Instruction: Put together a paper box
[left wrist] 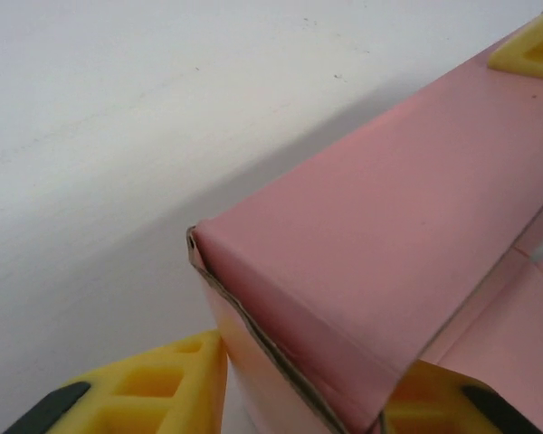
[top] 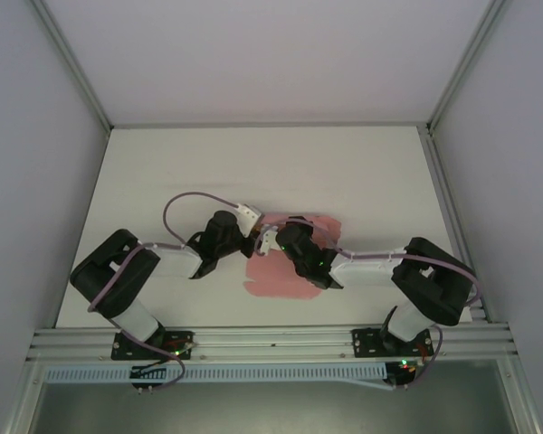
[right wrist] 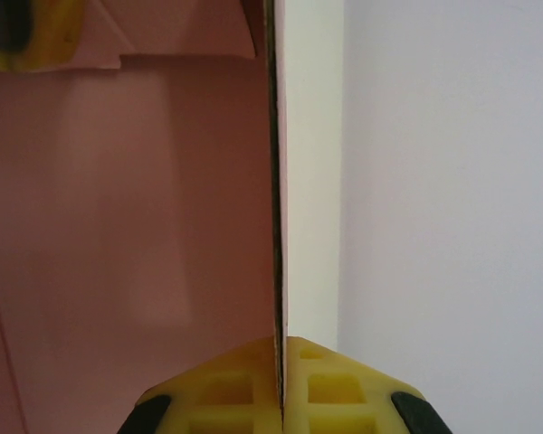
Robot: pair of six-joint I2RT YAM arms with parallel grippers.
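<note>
Your box (top: 281, 280) is lying in the middle of the bench (top: 253, 163). Your right jaws are pinching its wall tight. Your left jaws are sitting around its fold; squeezing or not, I cannot tell.

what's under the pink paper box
White table shows around the paper box; whatever lies beneath is covered by the card, the left tool and the right tool.

White table (top: 253, 163) boxed in by pale walls (top: 253, 54) and aluminium rails (top: 271, 342)
</note>
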